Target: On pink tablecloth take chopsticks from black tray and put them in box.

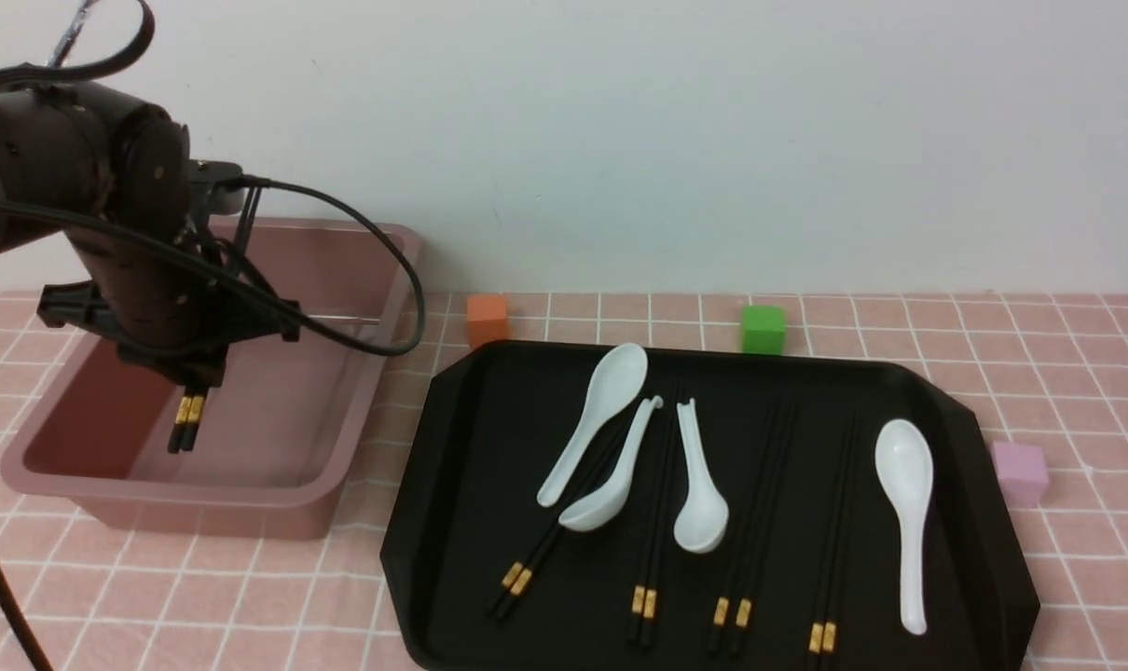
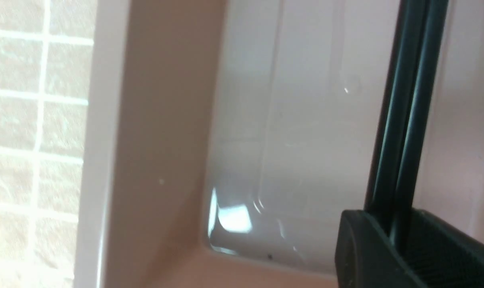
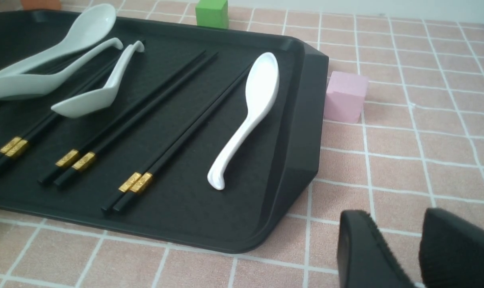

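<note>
My left gripper (image 1: 191,380) is shut on a pair of black chopsticks (image 1: 187,424) with gold bands. It holds them steeply tilted inside the dusty-pink box (image 1: 340,471) at the left, thick ends low near the box floor. The left wrist view shows the pair (image 2: 402,120) pinched between the jaws (image 2: 398,236) above the box floor (image 2: 306,140). Several more pairs (image 1: 750,531) lie on the black tray (image 1: 471,438) on the pink tablecloth (image 1: 1067,373). My right gripper (image 3: 396,218) is open and empty over the cloth, beside the tray's corner (image 3: 290,176); it is out of the front view.
Several white spoons (image 1: 904,485) lie on the tray among the chopsticks, one (image 1: 601,466) resting across a pair. An orange cube (image 1: 487,319) and a green cube (image 1: 763,328) stand behind the tray; a pink cube (image 1: 1021,471) stands at its right. A wall closes the back.
</note>
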Available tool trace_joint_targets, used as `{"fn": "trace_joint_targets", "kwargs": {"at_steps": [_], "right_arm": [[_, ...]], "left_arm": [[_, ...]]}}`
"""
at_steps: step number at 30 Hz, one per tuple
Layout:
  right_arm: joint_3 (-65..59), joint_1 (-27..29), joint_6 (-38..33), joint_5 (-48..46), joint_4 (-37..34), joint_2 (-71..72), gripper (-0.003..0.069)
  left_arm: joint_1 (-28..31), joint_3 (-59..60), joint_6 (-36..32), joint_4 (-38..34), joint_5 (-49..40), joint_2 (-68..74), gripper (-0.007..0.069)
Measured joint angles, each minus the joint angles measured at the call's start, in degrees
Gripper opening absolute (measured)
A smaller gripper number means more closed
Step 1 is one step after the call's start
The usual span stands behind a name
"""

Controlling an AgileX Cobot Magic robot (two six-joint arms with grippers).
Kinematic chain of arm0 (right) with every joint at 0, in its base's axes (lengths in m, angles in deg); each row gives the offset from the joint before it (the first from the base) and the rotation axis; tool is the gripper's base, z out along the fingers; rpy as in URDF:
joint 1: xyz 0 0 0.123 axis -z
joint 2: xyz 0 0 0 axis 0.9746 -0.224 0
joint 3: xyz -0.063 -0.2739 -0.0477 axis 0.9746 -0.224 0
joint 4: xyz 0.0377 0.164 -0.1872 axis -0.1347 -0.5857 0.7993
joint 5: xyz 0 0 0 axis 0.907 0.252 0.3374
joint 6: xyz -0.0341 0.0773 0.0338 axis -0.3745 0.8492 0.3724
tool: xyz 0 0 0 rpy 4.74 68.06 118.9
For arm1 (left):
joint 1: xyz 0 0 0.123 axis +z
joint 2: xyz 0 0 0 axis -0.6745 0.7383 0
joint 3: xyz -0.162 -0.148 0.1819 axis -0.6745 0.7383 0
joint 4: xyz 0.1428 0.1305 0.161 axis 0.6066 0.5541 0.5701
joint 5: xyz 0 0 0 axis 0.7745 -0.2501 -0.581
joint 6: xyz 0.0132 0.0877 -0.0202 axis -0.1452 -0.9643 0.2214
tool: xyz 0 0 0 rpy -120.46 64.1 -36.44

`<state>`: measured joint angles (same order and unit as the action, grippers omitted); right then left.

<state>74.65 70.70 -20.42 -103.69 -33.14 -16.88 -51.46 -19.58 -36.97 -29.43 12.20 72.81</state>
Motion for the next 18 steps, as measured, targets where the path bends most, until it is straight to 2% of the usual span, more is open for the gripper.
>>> {"fn": "trace_joint_targets", "kwargs": {"at_steps": [7,9,10,11,12,13,15,18], "right_arm": [[0.0,0.0,0.0,0.0,0.0,0.0,0.024],[0.0,0.0,0.0,0.0,0.0,0.0,0.024],[0.0,0.0,0.0,0.0,0.0,0.0,0.024],[0.0,0.0,0.0,0.0,0.0,0.0,0.024],[0.0,0.0,0.0,0.0,0.0,0.0,0.024],[0.0,0.0,0.0,0.0,0.0,0.0,0.024],[0.0,0.0,0.0,0.0,0.0,0.0,0.024],[0.0,0.0,0.0,0.0,0.0,0.0,0.024]], "left_arm": [[0.0,0.0,0.0,0.6,0.5,1.29,0.0146],[0.0,0.0,0.0,0.75,0.5,1.29,0.0183],[0.0,0.0,0.0,1.28,0.5,1.29,0.0227],[0.0,0.0,0.0,1.28,0.5,1.29,0.0233],[0.0,0.0,0.05,1.71,0.31,1.18,0.0287],[0.0,0.0,0.05,1.76,0.31,1.1,0.0294],[0.0,0.0,0.05,1.84,-0.35,0.0,0.0363],[0.0,0.0,0.05,1.17,-0.55,-2.25,0.0405]]}}
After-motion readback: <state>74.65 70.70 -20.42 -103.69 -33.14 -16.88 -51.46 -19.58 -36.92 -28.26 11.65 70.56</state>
